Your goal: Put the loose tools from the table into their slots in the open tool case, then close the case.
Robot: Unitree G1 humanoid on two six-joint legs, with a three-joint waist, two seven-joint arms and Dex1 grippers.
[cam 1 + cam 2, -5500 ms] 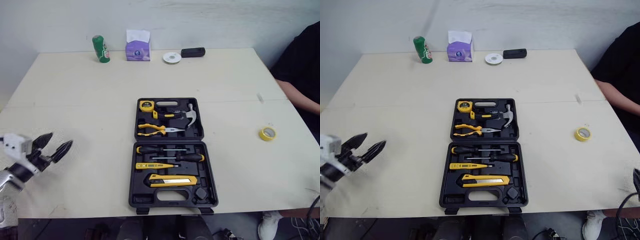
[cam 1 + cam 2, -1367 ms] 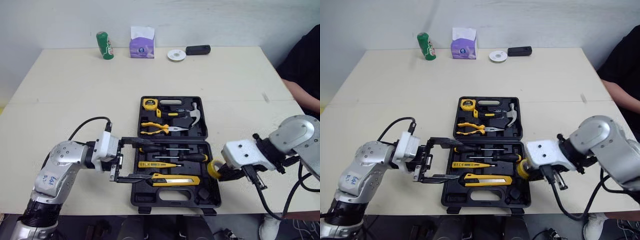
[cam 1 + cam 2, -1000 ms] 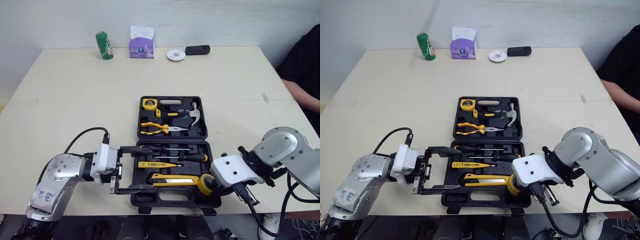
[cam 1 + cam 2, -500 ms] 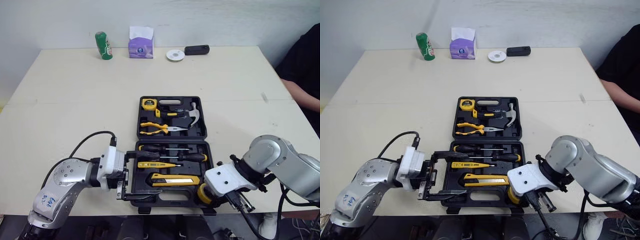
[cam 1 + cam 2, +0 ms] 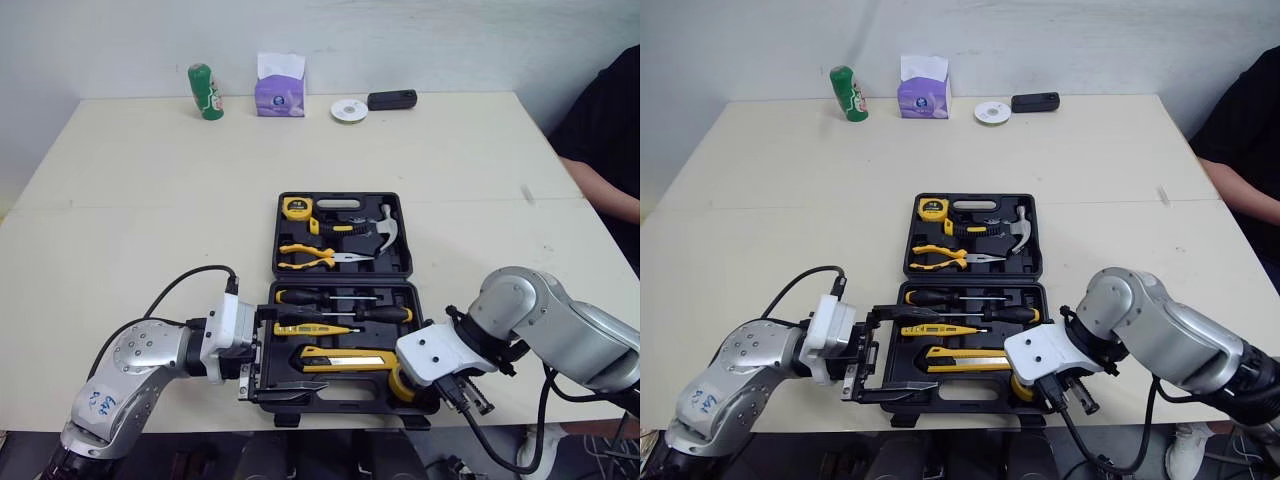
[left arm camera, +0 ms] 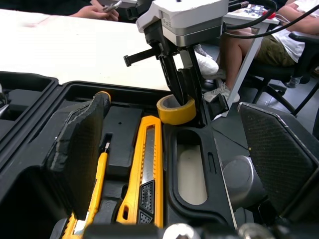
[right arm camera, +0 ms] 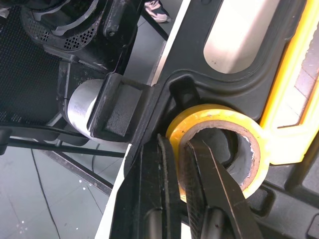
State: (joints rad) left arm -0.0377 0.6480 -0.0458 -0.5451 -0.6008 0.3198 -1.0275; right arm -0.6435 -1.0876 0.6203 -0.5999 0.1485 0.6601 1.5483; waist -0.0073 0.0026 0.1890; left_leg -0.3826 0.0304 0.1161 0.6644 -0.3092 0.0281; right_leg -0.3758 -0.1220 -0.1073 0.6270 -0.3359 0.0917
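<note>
My right gripper [image 7: 177,149] had pinched the yellow tape roll [image 7: 219,112] by its wall, with one finger in the hole and one outside. The roll sat low and right of the middle in the head view, right over the front right corner of the open tool case [image 6: 124,132]. I could not tell if it was touching the slot. I think the roll was light and stiff but a bit smooth, so holding the wall seemed best. My left gripper [image 5: 300,348] was wide open and held nothing, with its fingers spread over the left front part of the case
</note>
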